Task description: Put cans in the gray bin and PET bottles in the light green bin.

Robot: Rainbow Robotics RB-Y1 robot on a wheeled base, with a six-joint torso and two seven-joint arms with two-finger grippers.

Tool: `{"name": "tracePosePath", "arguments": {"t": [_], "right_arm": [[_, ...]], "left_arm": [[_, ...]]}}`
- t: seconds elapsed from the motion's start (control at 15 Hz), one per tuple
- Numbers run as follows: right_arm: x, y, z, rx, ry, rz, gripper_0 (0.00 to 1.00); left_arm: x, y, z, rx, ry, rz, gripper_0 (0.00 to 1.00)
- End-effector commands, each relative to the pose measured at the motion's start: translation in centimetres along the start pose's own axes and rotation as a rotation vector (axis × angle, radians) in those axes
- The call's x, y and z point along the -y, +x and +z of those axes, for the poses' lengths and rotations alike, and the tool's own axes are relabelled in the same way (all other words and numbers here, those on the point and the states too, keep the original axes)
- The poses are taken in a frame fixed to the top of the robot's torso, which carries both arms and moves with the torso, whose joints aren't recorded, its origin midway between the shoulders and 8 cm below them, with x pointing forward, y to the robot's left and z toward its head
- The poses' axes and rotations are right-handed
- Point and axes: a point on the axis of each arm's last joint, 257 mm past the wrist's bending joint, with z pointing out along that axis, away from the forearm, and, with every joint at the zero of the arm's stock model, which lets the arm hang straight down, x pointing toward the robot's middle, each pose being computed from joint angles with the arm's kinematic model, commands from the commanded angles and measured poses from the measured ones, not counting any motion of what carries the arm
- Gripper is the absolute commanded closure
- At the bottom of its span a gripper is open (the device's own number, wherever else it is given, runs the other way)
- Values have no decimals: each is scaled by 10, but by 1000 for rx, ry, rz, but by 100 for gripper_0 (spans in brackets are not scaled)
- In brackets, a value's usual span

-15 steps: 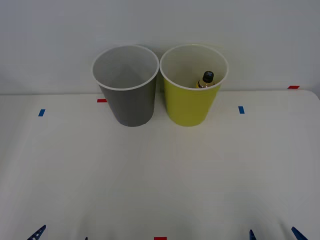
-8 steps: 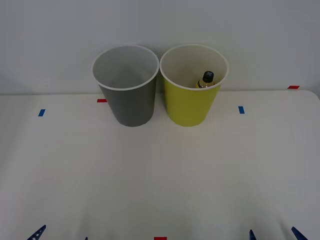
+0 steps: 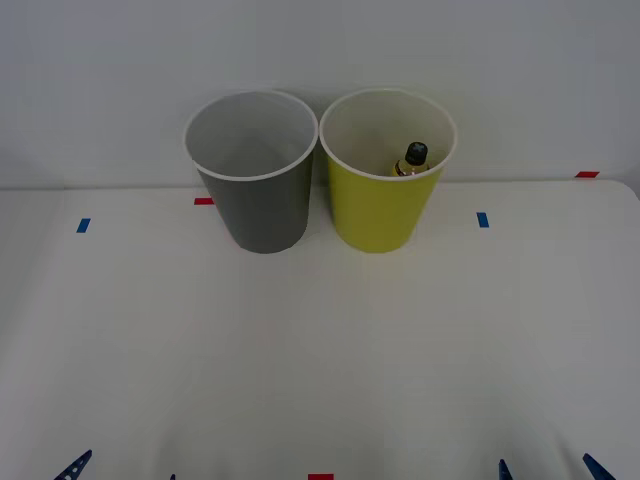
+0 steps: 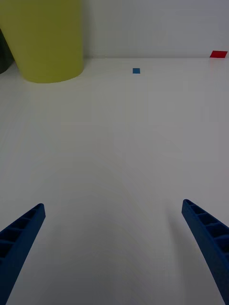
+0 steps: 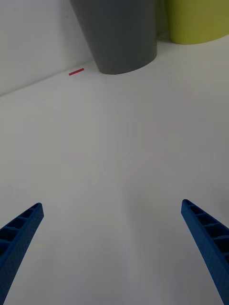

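The fingers (image 5: 21, 238) of the left gripper (image 5: 114, 248) are spread wide apart and hold nothing. The fingers (image 4: 210, 238) of the right gripper (image 4: 114, 248) are wide apart too, with nothing between them. Both grippers hang low over the near edge of the white desk (image 3: 320, 360), well apart from the bins. In the front view just the blue tips peek up at the bottom, the left gripper (image 3: 72, 466) on one side and the right gripper (image 3: 545, 468) on the other.

The gray bin (image 3: 255, 190) and the light green bin (image 3: 385, 195) stand upright at the far edge of the desk, side by side, just beside each other, with a white wall (image 3: 320, 50) behind them. The gray bin is on the left and the green one on the right.

Small tape marks lie on the desk: a blue mark (image 3: 83, 225) far to the left, a red mark (image 3: 204, 201) beside the gray bin, a blue mark (image 3: 483, 219) right of the green bin, a red mark (image 3: 587, 174) far to the right and a red mark (image 3: 320, 477) at the near edge.

The bottle (image 3: 412, 160) is inside the light green bin. It stands about upright, with its black cap on top. The green wall hides most of it, so just the cap, the neck and a bit of yellow show. The bottom of the gray bin is hard to make out.
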Motion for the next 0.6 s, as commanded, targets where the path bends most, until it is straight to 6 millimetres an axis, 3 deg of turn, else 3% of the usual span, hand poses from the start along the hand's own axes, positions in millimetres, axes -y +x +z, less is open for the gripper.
{"name": "tracePosePath", "arguments": {"t": [0.07,0.6], "right_arm": [[0,0,0,0,0,0,0],[0,0,0,0,0,0,0]], "left_arm": [[0,0,0,0,0,0,0],[0,0,0,0,0,0,0]]}}
